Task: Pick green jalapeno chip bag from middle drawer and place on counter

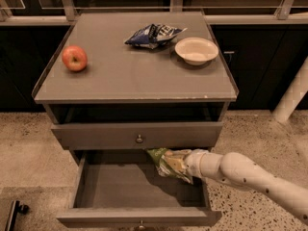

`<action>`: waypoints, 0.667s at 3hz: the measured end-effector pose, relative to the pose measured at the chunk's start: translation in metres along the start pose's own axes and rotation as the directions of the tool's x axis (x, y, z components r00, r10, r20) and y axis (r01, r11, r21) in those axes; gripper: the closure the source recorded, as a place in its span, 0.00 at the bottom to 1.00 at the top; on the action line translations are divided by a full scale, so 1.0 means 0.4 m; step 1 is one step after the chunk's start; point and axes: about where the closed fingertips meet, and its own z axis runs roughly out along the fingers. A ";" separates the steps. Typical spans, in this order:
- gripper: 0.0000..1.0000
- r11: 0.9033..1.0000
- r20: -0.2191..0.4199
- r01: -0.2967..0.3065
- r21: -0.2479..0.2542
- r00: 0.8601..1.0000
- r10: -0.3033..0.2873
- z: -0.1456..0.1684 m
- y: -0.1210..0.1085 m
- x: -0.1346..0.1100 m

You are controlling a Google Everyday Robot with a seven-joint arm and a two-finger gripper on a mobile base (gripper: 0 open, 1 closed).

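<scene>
The green jalapeno chip bag (168, 161) hangs crumpled above the right rear part of the open middle drawer (125, 187), just under the upper drawer front. My gripper (185, 163) comes in from the right on a white arm and is shut on the bag's right end, holding it clear of the drawer floor. The grey counter (130, 76) is the cabinet top above.
On the counter lie a red apple (74, 58) at the left, a dark blue chip bag (153, 34) at the back and a white bowl (196, 50) at the right. The closed upper drawer front (138, 135) with its knob sits just above the bag.
</scene>
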 end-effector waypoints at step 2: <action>1.00 0.998 0.034 -0.059 0.029 0.998 0.058 -0.111 0.122 0.026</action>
